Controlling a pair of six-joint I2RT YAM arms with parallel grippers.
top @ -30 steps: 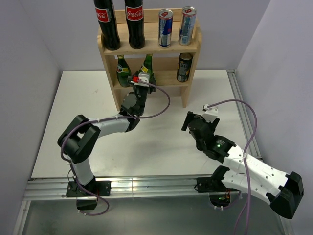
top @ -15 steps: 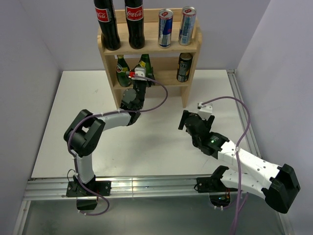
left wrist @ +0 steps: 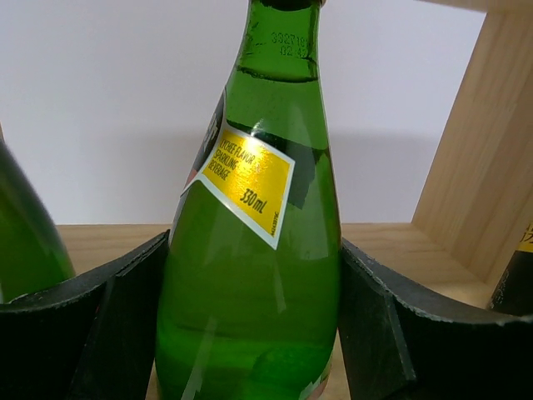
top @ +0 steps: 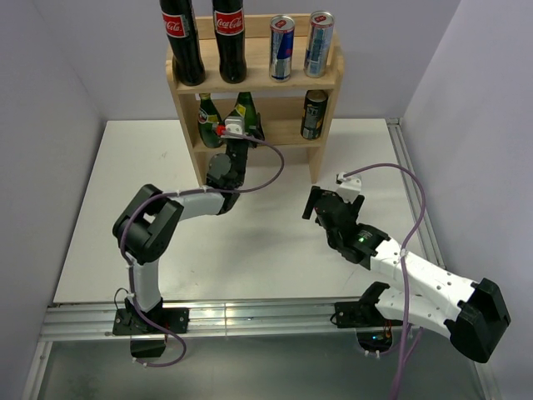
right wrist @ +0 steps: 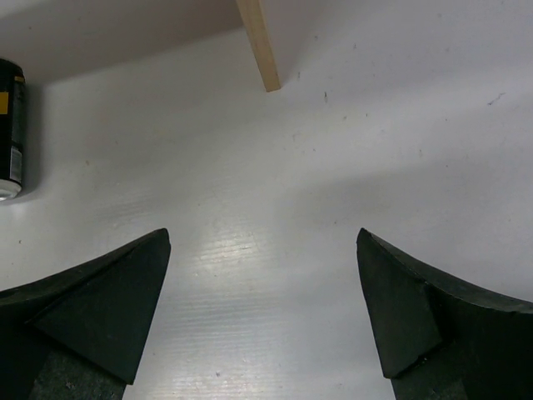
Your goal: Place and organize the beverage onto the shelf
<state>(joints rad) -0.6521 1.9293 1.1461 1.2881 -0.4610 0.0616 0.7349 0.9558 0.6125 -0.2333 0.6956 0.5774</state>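
Note:
The wooden shelf [top: 323,82] stands at the back of the table. Its top tier holds two cola bottles [top: 183,46] and two slim cans [top: 282,48]. The lower tier holds a green bottle [top: 207,119] at the left and a dark can [top: 313,114] at the right. My left gripper [top: 238,132] is shut on a second green bottle [left wrist: 250,275] with a yellow label, on the lower tier between them. The fingers [left wrist: 108,333] press on both of its sides. My right gripper [top: 313,205] is open and empty over the table [right wrist: 262,292].
In the left wrist view the other green bottle [left wrist: 25,250] is at the left edge, and the shelf's side panel [left wrist: 475,167] and the dark can [left wrist: 518,275] are at the right. The right wrist view shows a wooden panel edge [right wrist: 258,42] and a dark can [right wrist: 8,125].
My left gripper has pushed the green bottle further back into the lower tier. My right gripper has shifted a little left and forward, still open.

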